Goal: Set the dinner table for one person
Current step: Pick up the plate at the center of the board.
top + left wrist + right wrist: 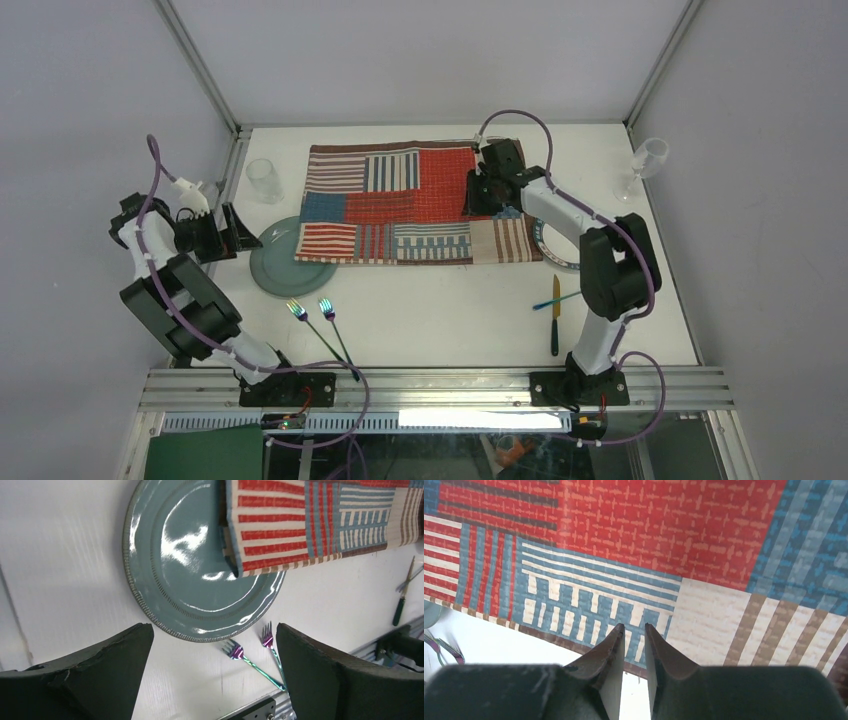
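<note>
White and matte, the dinner table (440, 320) is filling the whole workspace inside its aluminium rails. I am judging it as rigid, heavy and fixed: nothing to take hold of, only a smooth bearing surface on which light things are probably sliding easily when nudged. Nearest the arm bases, two iridescent forks (297, 309) are lying at 7 o'clock and a dark-handled knife (555, 330) at 5 o'clock, all flat on the bare top. Further in, at 9 o'clock, a glazed teal plate (283, 265) is resting on the table, with the near-left corner of the striped placemat (400, 195) draping over its rim. The glaze is looking slippery and breakable, so its exposed rim seems the place to grip. The left gripper (214, 635) is hanging just off that plate's 9 o'clock side, facing it, its fingers spread wide apart and holding nothing. The placemat is covering the table's middle toward 12 o'clock and is looking soft and limp, best pinched at an edge or corner. Over its right part, near 1 o'clock, the right gripper (634, 630) is pointing down with its fingers barely parted, leaving a thin slot with no cloth visibly caught. A second plate (556, 258) is peeking out beneath that arm at 3 o'clock. Farthest, a clear tumbler (263, 180) is standing at 10 o'clock and a stemmed glass (648, 160) at 2 o'clock, both fragile-looking.
</note>
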Tool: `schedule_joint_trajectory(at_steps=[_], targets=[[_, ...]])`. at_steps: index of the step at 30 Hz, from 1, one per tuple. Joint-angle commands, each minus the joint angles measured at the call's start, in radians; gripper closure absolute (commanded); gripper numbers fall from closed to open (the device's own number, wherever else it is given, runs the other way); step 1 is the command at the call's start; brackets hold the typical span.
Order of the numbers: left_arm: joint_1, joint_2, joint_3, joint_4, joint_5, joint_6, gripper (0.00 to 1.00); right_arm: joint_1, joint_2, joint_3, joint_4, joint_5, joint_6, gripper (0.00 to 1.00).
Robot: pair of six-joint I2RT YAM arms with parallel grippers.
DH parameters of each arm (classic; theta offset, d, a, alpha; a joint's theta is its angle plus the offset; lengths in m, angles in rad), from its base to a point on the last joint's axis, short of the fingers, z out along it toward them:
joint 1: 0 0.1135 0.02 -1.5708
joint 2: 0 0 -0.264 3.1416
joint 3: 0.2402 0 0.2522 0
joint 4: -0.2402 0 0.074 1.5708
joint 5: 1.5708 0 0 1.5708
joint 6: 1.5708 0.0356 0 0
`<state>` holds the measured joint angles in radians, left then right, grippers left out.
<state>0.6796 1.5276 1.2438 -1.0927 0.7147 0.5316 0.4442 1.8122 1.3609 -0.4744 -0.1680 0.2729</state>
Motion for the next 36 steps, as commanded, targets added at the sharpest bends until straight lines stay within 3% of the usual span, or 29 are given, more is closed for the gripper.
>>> schedule_joint_trajectory(at_steps=[1,12,25,36], targets=[[0.061,0.066,-0.032,-0.042,0.117,0.157,0.01,0.005,-0.099,-0.03,0.079,-0.003,0.027,0.76],[0.127,0.315,0.049,-0.056,0.178,0.182,0.07,0.006,-0.124,-0.063,0.093,0.015,0.036,0.77],[0.127,0.417,0.055,0.038,0.072,0.09,0.07,0.004,-0.126,-0.092,0.104,0.042,0.043,0.77],[0.071,0.479,0.102,0.03,0.073,0.049,0.09,-0.04,-0.089,-0.099,0.119,0.021,0.052,0.78]])
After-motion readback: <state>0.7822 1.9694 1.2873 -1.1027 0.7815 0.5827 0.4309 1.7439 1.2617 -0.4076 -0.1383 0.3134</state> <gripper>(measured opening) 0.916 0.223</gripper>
